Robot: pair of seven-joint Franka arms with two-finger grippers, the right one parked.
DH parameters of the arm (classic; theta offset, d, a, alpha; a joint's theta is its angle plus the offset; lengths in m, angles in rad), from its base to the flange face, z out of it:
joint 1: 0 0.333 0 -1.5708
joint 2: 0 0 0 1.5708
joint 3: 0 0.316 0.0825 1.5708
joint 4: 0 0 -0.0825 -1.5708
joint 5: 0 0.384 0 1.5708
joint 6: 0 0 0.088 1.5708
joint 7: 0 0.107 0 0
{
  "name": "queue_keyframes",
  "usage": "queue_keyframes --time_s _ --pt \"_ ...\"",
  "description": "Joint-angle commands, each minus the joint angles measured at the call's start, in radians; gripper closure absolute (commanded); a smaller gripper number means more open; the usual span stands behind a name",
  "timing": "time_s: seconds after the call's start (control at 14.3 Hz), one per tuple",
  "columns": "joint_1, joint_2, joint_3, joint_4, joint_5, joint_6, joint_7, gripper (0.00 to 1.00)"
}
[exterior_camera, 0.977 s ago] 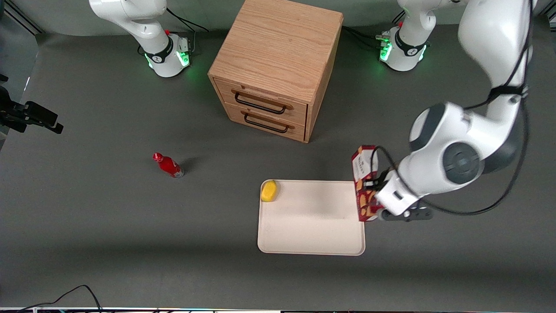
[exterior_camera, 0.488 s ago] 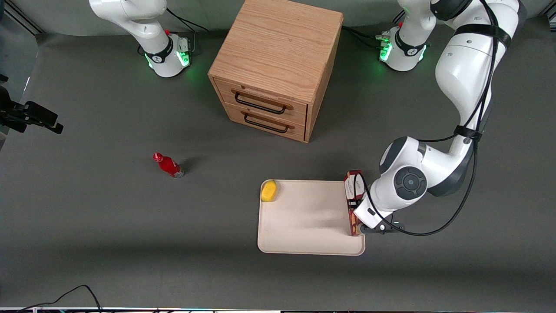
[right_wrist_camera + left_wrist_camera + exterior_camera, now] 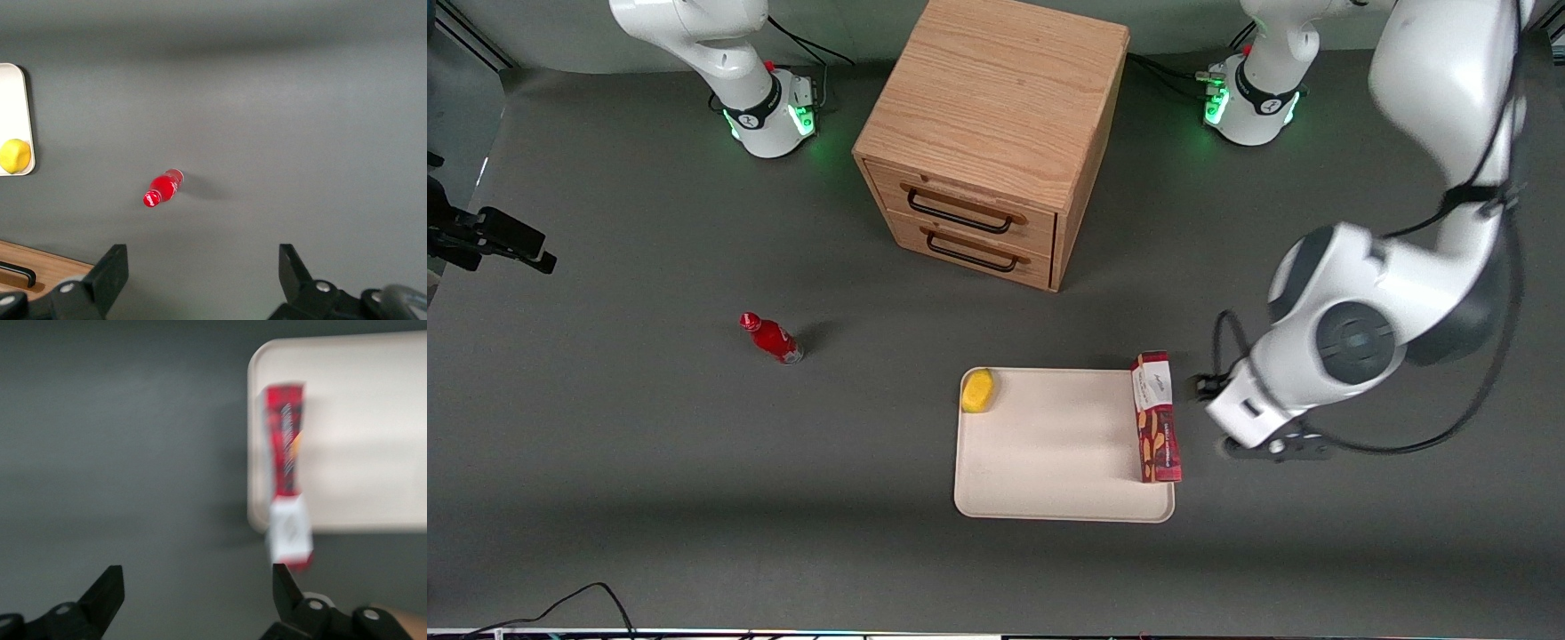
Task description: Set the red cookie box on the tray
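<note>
Since half a second ago the working arm has let go of the red cookie box (image 3: 1157, 418) and pulled back toward its own end of the surface (image 3: 694, 444), rising as it goes. The jaws (image 3: 198, 597) now stand wide apart and hold nothing, hanging above bare surface just beside the tray (image 3: 1049, 444).

The box rests along the tray's edge nearest the working arm, its long axis running from nearer the front camera to farther from it. Its white end panel points toward the wooden drawer cabinet (image 3: 987, 133) and overhangs the tray's rim there, as the wrist view shows. A yellow fruit (image 3: 978, 390) sits on the tray's corner toward the parked arm, well apart from the box.

By my reading the placing is essentially done; the box lies sideways from the jaws, toward the tray, so any nudge inward would have to approach across its long side.
</note>
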Motion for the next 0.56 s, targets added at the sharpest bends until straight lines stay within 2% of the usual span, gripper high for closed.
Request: queue_keyframes --time_s 0.0,0.14,0.28,0.49 --pt "0.012 -0.189 0.165 -0.056 -0.122 -0.155 0.270 0.00" --pt "0.014 -0.307 0.254 -0.137 -0.133 -0.212 0.399 0.00" --pt "0.012 -0.419 0.300 -0.219 -0.133 -0.218 0.410 0.00" --pt "0.009 -0.407 0.308 -0.141 -0.147 -0.295 0.430 0.00"
